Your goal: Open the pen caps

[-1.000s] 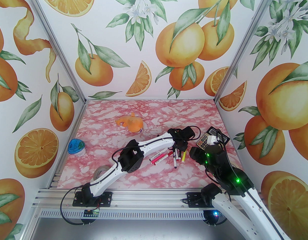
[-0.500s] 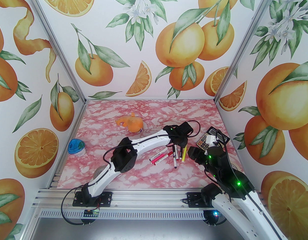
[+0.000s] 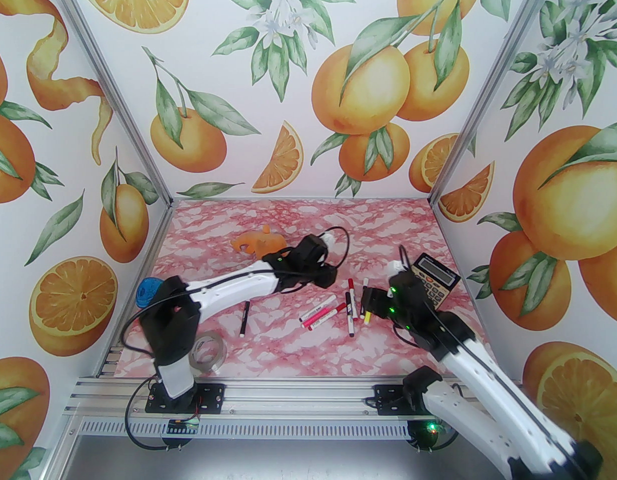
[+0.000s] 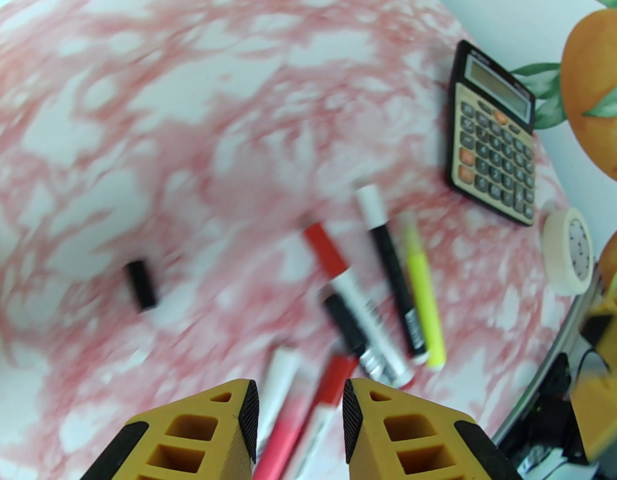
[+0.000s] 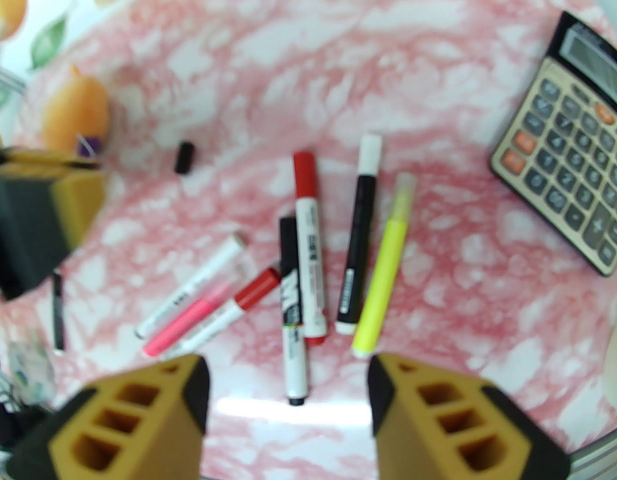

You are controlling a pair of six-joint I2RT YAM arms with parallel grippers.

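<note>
Left hand and right hand both hung open, empty; the crowded slim red, black and white plastic marker pens could scatter if one pinch caught two.

White arms with black joints and yellow pincer fingers.

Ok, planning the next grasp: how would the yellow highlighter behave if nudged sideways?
The yellow highlighter looks round-barrelled and lies flat, so it would probably roll. It seems stiff, light plastic. The black pen lies close beside it, so a roll may bump that.
</note>
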